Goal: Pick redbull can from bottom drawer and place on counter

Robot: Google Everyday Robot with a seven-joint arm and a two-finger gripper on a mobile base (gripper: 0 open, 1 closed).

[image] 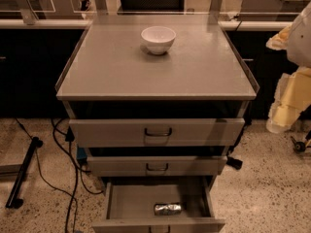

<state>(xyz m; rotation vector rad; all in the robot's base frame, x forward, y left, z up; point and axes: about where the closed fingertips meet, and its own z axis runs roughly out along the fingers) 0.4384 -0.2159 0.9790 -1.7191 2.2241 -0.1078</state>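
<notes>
Speckled floor [272, 188] runs under a grey cabinet. The redbull can [167, 208] lies on its side in the open bottom drawer [126, 205], close behind the front panel and just right of centre. I judge a descent from above, closing across its narrow width, is best, keeping forward of the middle drawer [155, 165]. The drawer walls leave ample side room. The counter [112, 67] offers room in front of the white bowl [158, 39]. My end effector [286, 103] hangs far right, well apart; it is open.

Silver redbull can [167, 208] lies in open bottom drawer [130, 203]; gripper [284, 114] hangs beside counter [116, 67].
</notes>
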